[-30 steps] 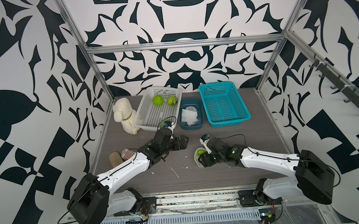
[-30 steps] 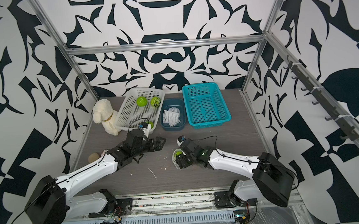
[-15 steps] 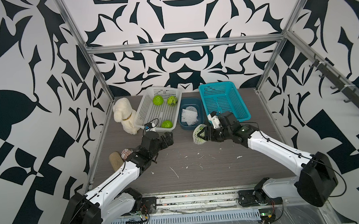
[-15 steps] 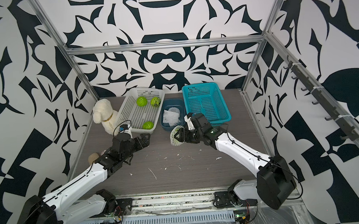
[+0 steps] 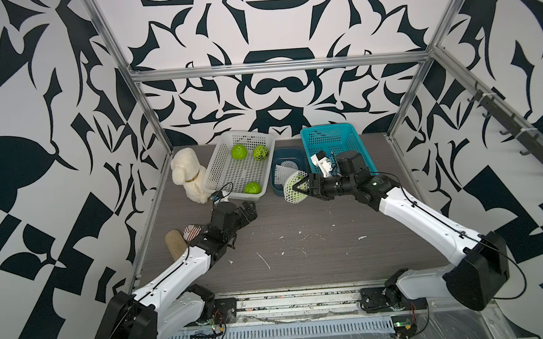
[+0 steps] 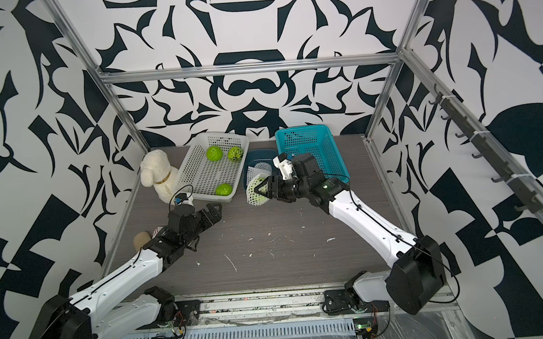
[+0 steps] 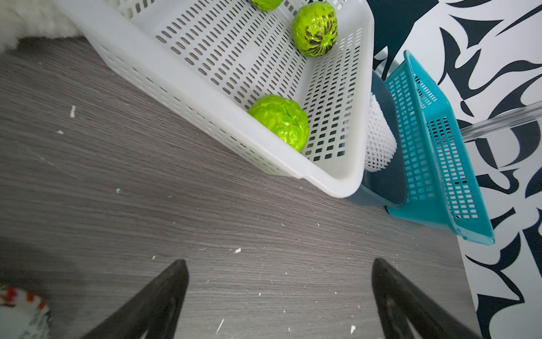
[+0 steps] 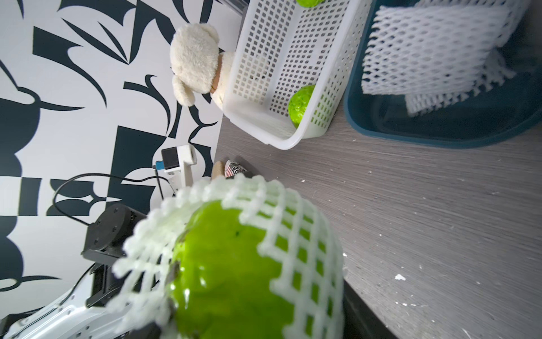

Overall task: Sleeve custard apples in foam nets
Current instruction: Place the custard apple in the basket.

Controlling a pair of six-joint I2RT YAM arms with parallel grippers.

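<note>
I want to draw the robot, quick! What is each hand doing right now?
Left hand: open, holding nothing.
Right hand: closed on a custard apple wrapped in a foam net.

Black-and-white patterned walls [image 5: 271, 21]; aluminium frame rails [image 5: 277, 67]; grey wood-grain tabletop [image 5: 317, 261], white flecks [image 5: 361, 237] scattered.

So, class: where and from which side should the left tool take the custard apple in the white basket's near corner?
Across its round middle, from straight above. The custard apple sits cornered in the white basket, against the near wall, so side approaches look blocked. The left tool probably closes best along that wall.
</note>
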